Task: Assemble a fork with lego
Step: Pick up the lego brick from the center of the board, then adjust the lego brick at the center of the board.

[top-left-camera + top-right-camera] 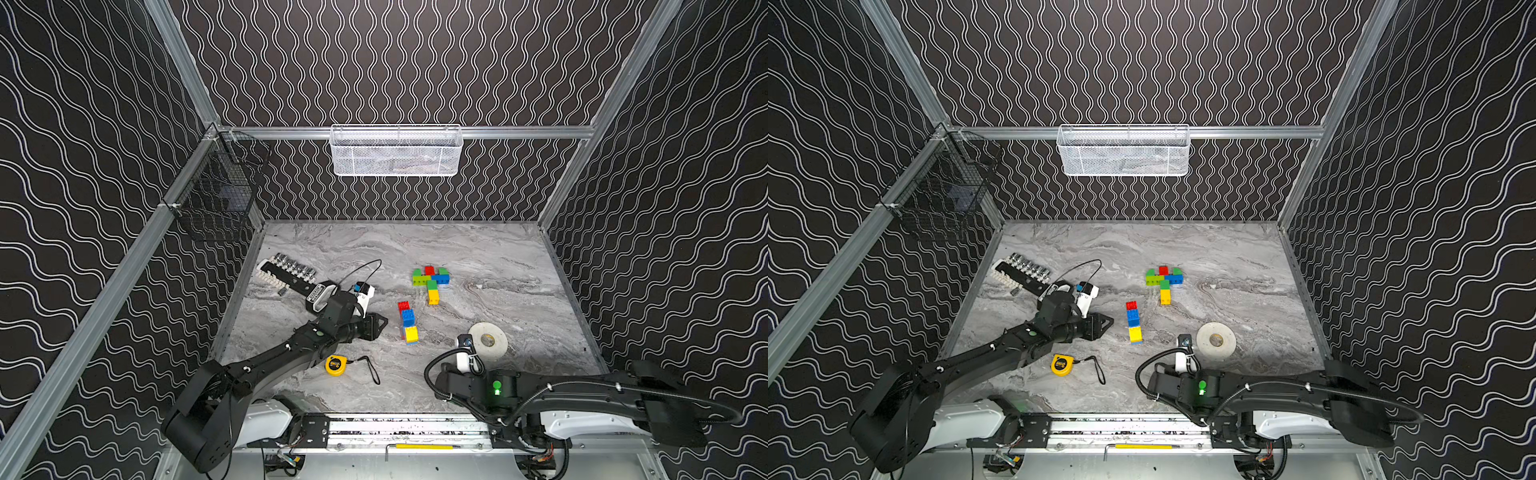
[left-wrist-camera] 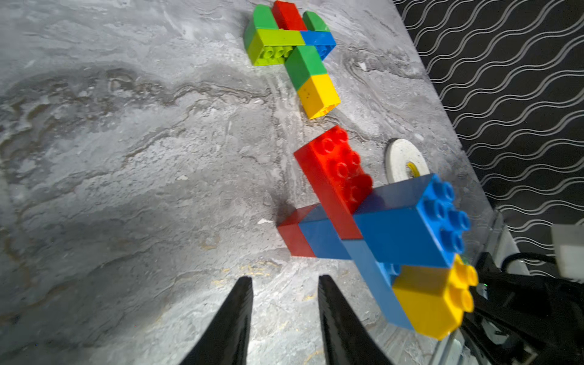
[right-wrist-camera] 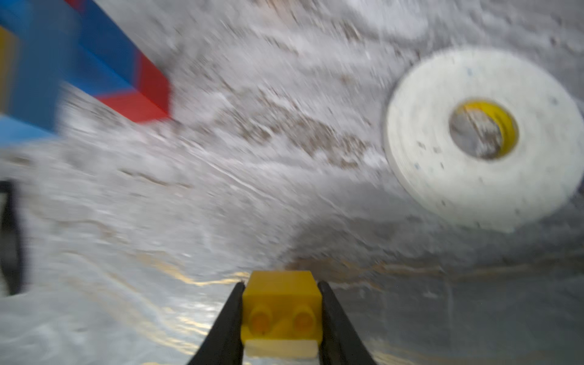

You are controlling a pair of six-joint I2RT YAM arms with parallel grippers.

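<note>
right gripper (image 3: 281, 282) is clamped on a yellow brick (image 3: 281, 297), by the table's (image 1: 519, 257) front edge. the red-blue-yellow stack (image 1: 408, 322) lies mid-table, long axis running front edge to back edge, yellow end toward the front, so it's ahead and a bit left of the held brick. left gripper (image 2: 284, 278) is empty, jaws apart, just beside the stack and the nearer of the two. the pronged piece (image 1: 431, 282) sits further back. guessing the brick goes on that near end

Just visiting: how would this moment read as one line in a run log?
right hand: shut on yellow brick | left hand: open, empty, near red-blue-yellow stack | T-shaped cluster: lying apart, untouched
</note>
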